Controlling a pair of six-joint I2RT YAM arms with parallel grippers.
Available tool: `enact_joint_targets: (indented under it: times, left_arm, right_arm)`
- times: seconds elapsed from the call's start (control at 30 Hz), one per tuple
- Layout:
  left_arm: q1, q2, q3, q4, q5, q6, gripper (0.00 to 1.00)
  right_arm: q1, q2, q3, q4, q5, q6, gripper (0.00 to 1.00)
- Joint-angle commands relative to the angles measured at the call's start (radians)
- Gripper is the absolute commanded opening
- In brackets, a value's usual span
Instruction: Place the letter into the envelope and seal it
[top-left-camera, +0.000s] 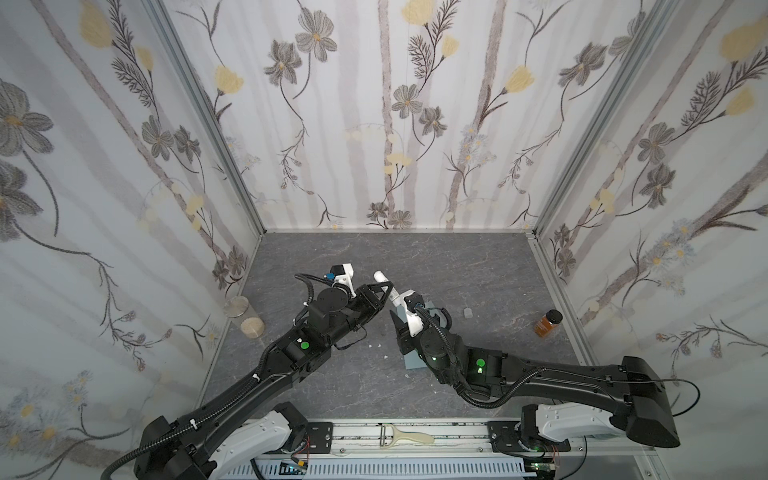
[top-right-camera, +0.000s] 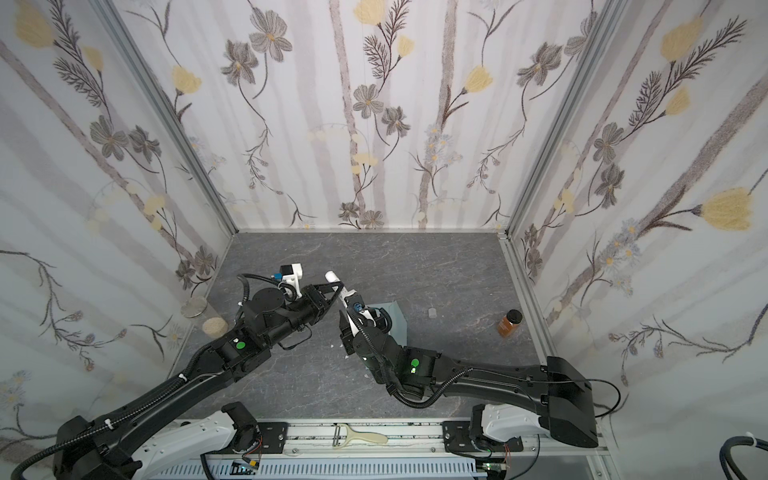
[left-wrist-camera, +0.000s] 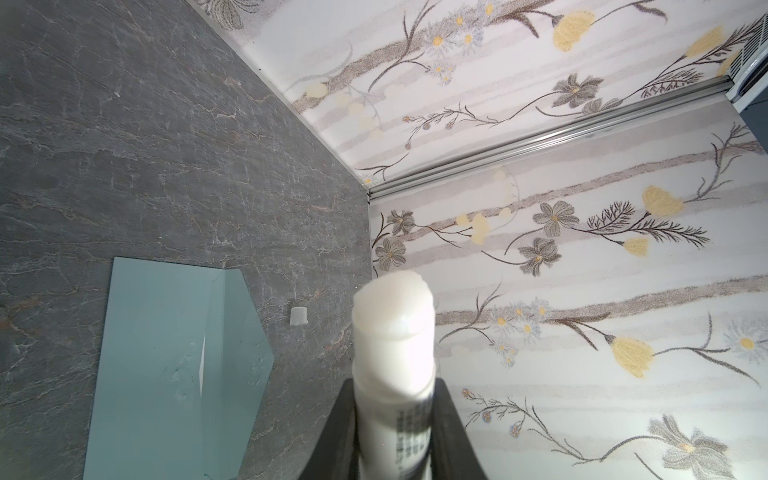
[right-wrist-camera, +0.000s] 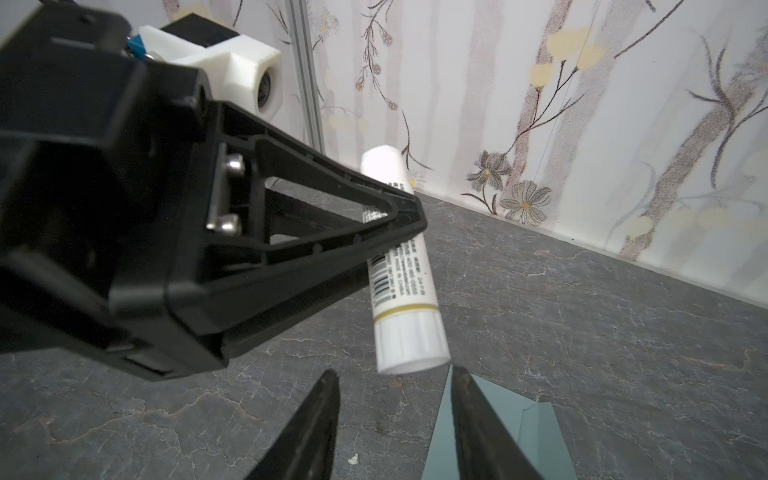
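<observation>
Right gripper (right-wrist-camera: 394, 373) is open, jaws apart with nothing between them, tips just short of the glue stick (right-wrist-camera: 405, 270) base. The envelope (left-wrist-camera: 158, 374) lies flat on the table (top-left-camera: 478, 270), partly under this wrist, its flap open and unsealed. The letter (left-wrist-camera: 203, 365) shows only as a thin white sliver at the flap fold, so it's probably already inside, but I can't confirm that. Next out, the glue stick hangs in the air above the table, clear of the envelope. Its long axis runs from the right gripper's tips away toward the back wall, tilted, with the ribbed twist base at the near end and the bare glue end (left-wrist-camera: 392, 299) at the far end, pointing up and away. Left gripper (left-wrist-camera: 395, 419) is clamped across the barrel around the label, coming in from the left and roughly crosswise to that axis. So the base points straight at the right jaws and the right arm is nearer to it. The next move looks like closing on that base, to twist it or take the stick over. Glue end is aimed away from the flap, so it needs turning down before it can reach the paper. Farthest out, a small cap (left-wrist-camera: 299, 321) sits on the table beyond the envelope, well apart from both grippers.
</observation>
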Motion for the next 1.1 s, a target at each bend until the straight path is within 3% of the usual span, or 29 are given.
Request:
enact_joint_targets:
  times: [0.0, 0.17, 0.37, 0.43, 0.5, 0.63, 0.83, 1.07]
  left_arm:
    - [0.000, 0.003, 0.008, 0.026, 0.015, -0.007, 0.00]
    - [0.000, 0.001, 0.006, 0.027, 0.024, -0.009, 0.00]
    - [-0.001, 0.000, -0.002, 0.027, 0.032, -0.013, 0.00]
    - [-0.001, -0.002, -0.002, 0.027, 0.034, -0.013, 0.00]
    - [-0.001, -0.003, -0.002, 0.027, 0.036, -0.012, 0.00]
    - [0.000, -0.007, -0.001, 0.027, 0.037, -0.012, 0.00]
    - [0.000, -0.011, -0.004, 0.027, 0.038, -0.014, 0.00]
    - [0.000, -0.003, -0.002, 0.039, 0.058, -0.015, 0.00]
  right_arm:
    - [0.001, 0.020, 0.015, 0.053, 0.038, -0.075, 0.41]
    - [-0.002, 0.032, 0.026, 0.087, 0.022, -0.101, 0.32]
    - [-0.011, 0.027, 0.028, 0.109, -0.035, -0.094, 0.29]
    - [-0.015, 0.022, 0.027, 0.113, -0.062, -0.083, 0.32]
    - [-0.020, 0.017, 0.027, 0.113, -0.078, -0.071, 0.46]
    - [-0.027, 0.016, 0.026, 0.111, -0.081, -0.066, 0.51]
    - [-0.046, -0.003, 0.012, 0.120, -0.115, -0.056, 0.34]
    - [-0.104, -0.071, -0.044, 0.179, -0.309, 0.037, 0.25]
